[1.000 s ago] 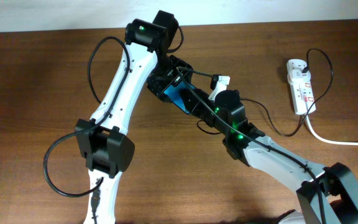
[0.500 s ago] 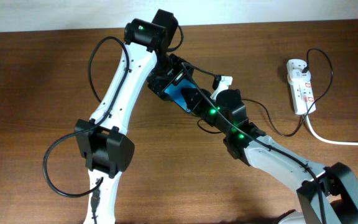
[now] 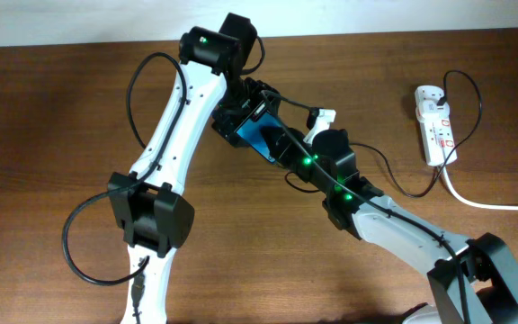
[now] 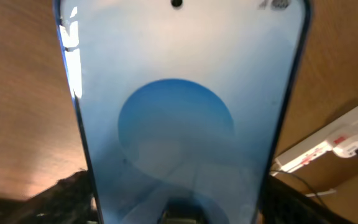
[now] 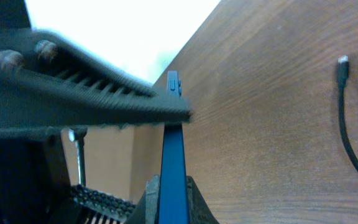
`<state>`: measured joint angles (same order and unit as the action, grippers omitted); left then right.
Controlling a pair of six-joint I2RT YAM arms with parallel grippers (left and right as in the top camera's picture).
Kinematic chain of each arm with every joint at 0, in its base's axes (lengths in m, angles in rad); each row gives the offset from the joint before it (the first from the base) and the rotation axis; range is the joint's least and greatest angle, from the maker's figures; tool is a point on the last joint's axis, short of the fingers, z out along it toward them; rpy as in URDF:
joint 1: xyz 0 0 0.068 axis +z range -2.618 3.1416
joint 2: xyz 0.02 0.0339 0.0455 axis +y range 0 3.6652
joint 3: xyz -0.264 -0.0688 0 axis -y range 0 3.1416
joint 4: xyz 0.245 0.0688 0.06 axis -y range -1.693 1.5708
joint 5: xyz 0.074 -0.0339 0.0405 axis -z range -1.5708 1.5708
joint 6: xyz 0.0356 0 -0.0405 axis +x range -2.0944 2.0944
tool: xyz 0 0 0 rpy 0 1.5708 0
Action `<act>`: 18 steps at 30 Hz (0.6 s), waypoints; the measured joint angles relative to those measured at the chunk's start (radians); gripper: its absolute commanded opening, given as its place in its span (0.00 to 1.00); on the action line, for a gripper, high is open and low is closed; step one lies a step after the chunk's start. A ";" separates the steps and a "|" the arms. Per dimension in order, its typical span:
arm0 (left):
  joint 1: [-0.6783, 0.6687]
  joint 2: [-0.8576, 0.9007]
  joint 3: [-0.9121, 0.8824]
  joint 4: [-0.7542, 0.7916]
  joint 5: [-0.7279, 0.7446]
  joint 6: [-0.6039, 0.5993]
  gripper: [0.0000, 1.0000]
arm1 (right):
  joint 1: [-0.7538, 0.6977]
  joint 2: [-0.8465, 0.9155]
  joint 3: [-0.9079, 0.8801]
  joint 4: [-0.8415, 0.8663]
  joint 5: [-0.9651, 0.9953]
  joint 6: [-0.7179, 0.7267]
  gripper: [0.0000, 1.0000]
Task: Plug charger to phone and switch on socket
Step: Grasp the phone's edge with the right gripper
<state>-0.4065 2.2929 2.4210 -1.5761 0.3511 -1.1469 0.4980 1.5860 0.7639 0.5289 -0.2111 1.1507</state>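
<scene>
The phone [image 3: 261,137], its screen light blue, is held up off the table between both arms. My right gripper [image 3: 288,151] is shut on its thin lower edge, and the right wrist view has the phone [image 5: 173,162] edge-on between the jaws of the gripper [image 5: 173,200]. My left gripper [image 3: 254,122] straddles the phone's other end. In the left wrist view the phone [image 4: 179,124] fills the frame, with dark fingers [image 4: 61,196] at both long edges; contact is unclear. The charger [image 5: 350,143] lies loose on the table with its plug tip [image 5: 342,60] free. The socket [image 3: 436,126] lies far right.
A thick white cord [image 3: 484,202] runs from the socket to the right table edge. The thin black charger cable [image 3: 412,193] curves from the socket toward my right arm. The socket [image 4: 328,140] also shows past the phone's right side. Bare wood lies left and front.
My right gripper has closed on the phone's edge. The left arm and the phone have stayed where they were.
</scene>
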 measured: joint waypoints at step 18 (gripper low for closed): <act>-0.003 0.000 0.000 0.022 0.012 0.079 0.99 | -0.097 0.001 0.000 -0.039 -0.049 -0.090 0.04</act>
<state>-0.4095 2.2929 2.4210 -1.5539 0.3634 -1.0676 0.4007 1.5871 0.7639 0.4896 -0.2604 1.0611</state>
